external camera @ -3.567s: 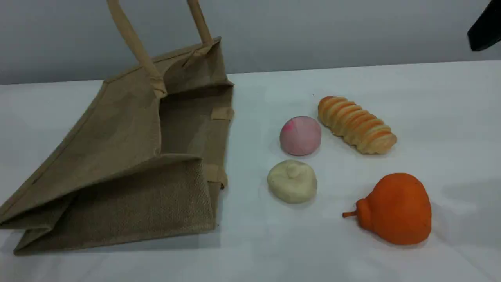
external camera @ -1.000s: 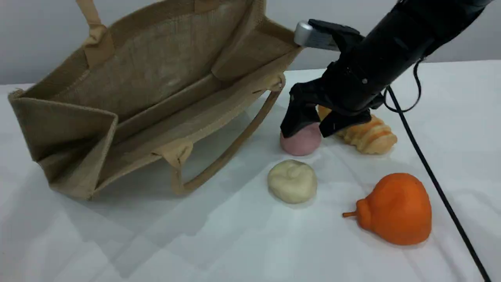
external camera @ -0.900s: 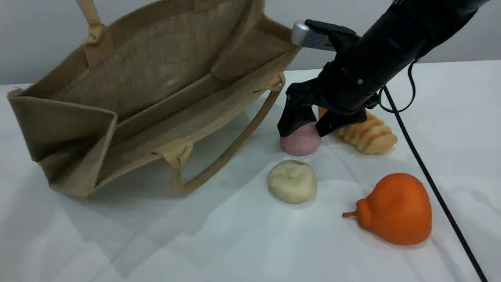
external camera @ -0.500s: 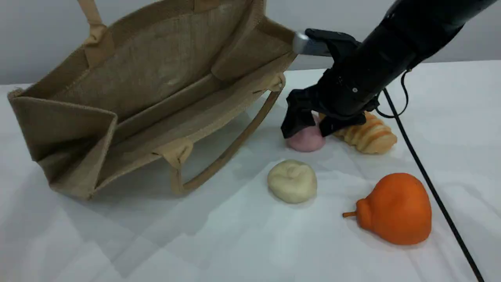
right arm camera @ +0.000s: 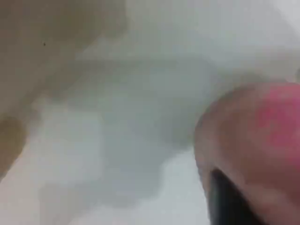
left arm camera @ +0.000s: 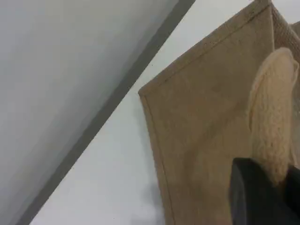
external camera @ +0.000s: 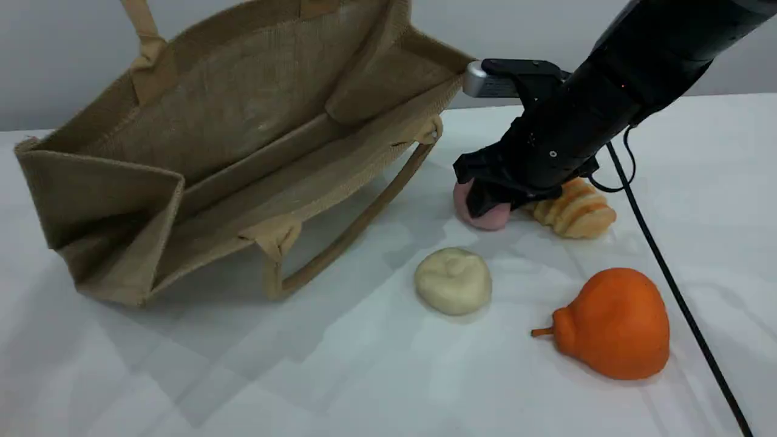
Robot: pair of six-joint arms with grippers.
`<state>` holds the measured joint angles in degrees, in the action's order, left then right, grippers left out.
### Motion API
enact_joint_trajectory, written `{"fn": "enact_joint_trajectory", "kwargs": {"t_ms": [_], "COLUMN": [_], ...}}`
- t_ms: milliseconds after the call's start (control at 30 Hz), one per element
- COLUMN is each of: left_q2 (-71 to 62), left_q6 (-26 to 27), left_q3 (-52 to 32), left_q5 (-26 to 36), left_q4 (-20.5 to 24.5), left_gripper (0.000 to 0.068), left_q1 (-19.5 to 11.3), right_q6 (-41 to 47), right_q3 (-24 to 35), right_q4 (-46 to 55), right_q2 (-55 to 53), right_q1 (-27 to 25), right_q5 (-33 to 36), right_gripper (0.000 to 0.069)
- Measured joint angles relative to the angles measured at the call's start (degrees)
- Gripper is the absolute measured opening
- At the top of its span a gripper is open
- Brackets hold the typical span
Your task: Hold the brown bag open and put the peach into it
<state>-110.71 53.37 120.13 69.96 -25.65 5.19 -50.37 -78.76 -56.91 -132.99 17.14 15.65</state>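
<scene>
Peach (external camera: 485,215) sits on the bench (external camera: 376,364) beside the bag (external camera: 230,139), pinched across its middle by the right tool (external camera: 488,197); it looks soft and light. Left tool (left arm camera: 262,197) clamps a bag handle (left arm camera: 272,117).

black right arm (external camera: 607,91), silver-capped camera (external camera: 485,85), black cable (external camera: 674,285).

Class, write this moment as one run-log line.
left gripper: shut on bag handle | right gripper: closed on peach | brown bag: open
</scene>
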Motion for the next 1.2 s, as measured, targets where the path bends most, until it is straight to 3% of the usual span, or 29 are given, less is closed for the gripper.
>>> {"fn": "enact_joint_trajectory", "kwargs": {"t_ms": [100,200,400,533,867,967,1067,1200], "left_q2": [0.0,0.0,0.0,0.0,0.0,0.0,0.0,0.0], "left_q6": [0.1,0.1,0.1,0.1,0.1,0.1,1.8,2.0], "left_q3": [0.0,0.0,0.0,0.0,0.0,0.0,0.0,0.0], "left_q5": [0.0,0.0,0.0,0.0,0.0,0.0,0.0,0.0], "left_q4": [0.0,0.0,0.0,0.0,-0.3,-2.4,-5.1,-4.1], "left_gripper": [0.0083,0.0083,0.0083,0.0083,0.0083,0.0083,0.0083,0.0083], "left_q1": [0.0,0.0,0.1,0.1,0.1,0.1,1.4,4.8], "right_q6": [-0.2,-0.2,1.6,3.8,5.9,5.9,5.9,5.9], "right_q3": [0.0,0.0,1.1,4.8,19.6,23.8,26.6,26.9], "right_q4": [-0.1,0.3,3.6,7.1,7.8,6.8,5.7,5.7], "right_q2": [0.0,0.5,4.8,10.3,27.2,33.2,39.3,45.0], "right_q1": [0.0,0.0,0.0,0.0,0.0,0.4,2.4,7.3], "right_q5": [-0.1,0.6,4.2,2.1,1.2,1.2,1.2,1.5], "right_gripper": [0.0091,0.0032,0.0028,0.0027,0.0027,0.0027,0.0027,0.0027]}}
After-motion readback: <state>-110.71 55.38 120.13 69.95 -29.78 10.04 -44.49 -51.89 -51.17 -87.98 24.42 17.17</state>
